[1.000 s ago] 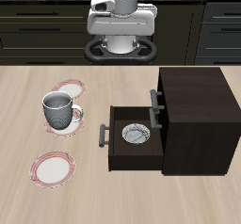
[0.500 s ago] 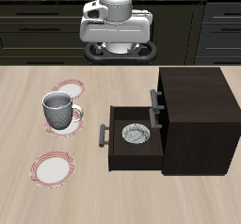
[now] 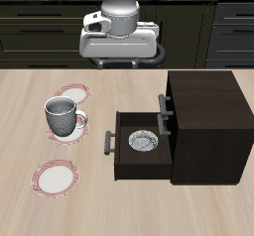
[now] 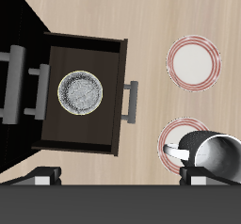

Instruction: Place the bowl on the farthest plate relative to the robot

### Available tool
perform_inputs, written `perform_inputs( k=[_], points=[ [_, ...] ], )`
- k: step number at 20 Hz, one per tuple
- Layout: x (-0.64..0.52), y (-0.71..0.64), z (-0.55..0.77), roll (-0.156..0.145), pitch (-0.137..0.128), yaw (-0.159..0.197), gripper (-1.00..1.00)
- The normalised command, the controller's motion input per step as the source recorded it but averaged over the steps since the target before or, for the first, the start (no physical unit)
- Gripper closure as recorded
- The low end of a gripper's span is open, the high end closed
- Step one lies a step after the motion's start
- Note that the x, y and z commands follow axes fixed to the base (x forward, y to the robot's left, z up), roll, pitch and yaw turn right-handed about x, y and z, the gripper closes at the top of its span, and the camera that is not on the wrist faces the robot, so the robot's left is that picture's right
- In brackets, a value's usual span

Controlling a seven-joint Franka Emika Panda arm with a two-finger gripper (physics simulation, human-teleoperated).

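From the exterior view I see the arm's head (image 3: 121, 32) held high at the back of the table (image 3: 109, 91), well above everything; its fingers are hidden from here, so I cannot tell whether the hand is spread or closed. The bowl (image 3: 144, 141) lies in the pulled-out drawer (image 3: 127, 166) of the dark cabinet (image 3: 208, 121); three plates stand in a row beside it — the one nearest the table's front edge (image 3: 57, 177) bare, the middle one (image 3: 71, 129) carrying a grey mug (image 3: 62, 115), the back one (image 3: 71, 90) bare.

From the wrist view I look straight down; the bowl (image 4: 80, 92) sits in the open drawer (image 4: 89, 54); a bare plate (image 4: 194, 61) and the mug (image 4: 222, 157) on its plate (image 4: 172, 136) lie well apart from it; the fingertips show at the bottom, spread far apart — hand open and empty.
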Motion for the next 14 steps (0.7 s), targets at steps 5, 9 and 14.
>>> perform_inputs(
  k=[5,9,14],
  points=[
    [0.16,0.03,-0.06,0.019,-0.014,0.089,-1.0],
    [0.13,0.01,-0.06,-0.025,-0.033,0.151,-1.0],
    [0.13,-0.03,-0.14,-0.027,0.007,0.137,-1.0]
  ],
)
